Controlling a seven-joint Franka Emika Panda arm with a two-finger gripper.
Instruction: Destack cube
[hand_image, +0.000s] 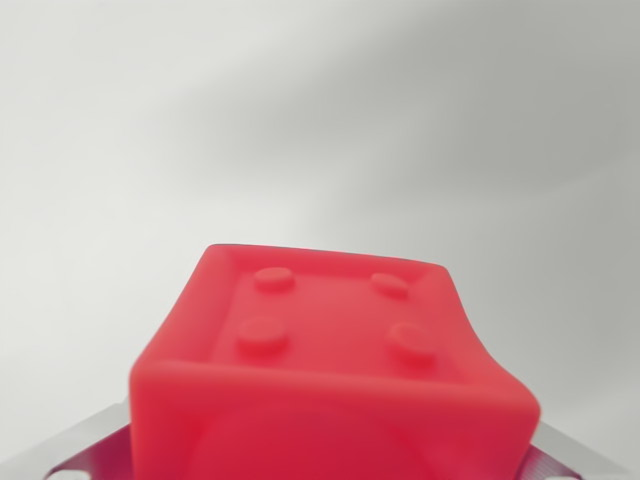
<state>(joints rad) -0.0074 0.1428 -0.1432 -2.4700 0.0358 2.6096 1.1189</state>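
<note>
Red four-studded cube (330, 370), blurred

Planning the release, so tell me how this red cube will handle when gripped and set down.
The red cube looks like smooth moulded rubber, so probably squeezable and light, perhaps slippery against the metal fingers. Flat faces suggest it won't roll. Its four raised studs may snag another block.

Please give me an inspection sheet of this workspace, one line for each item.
Surface: plain pale grey surface, bare where visible.
Job's things: red soft-looking rubbery cube with four round studs on its raised-rim face, close to the camera; any second cube is not visible.
Clutter: nothing seen.
Grippers: pincer, metal fingers at both bottom corners, flanking the cube; contact cannot be told.
Cables: nothing seen.
Surroundings: blurred grey shadows only.
</note>
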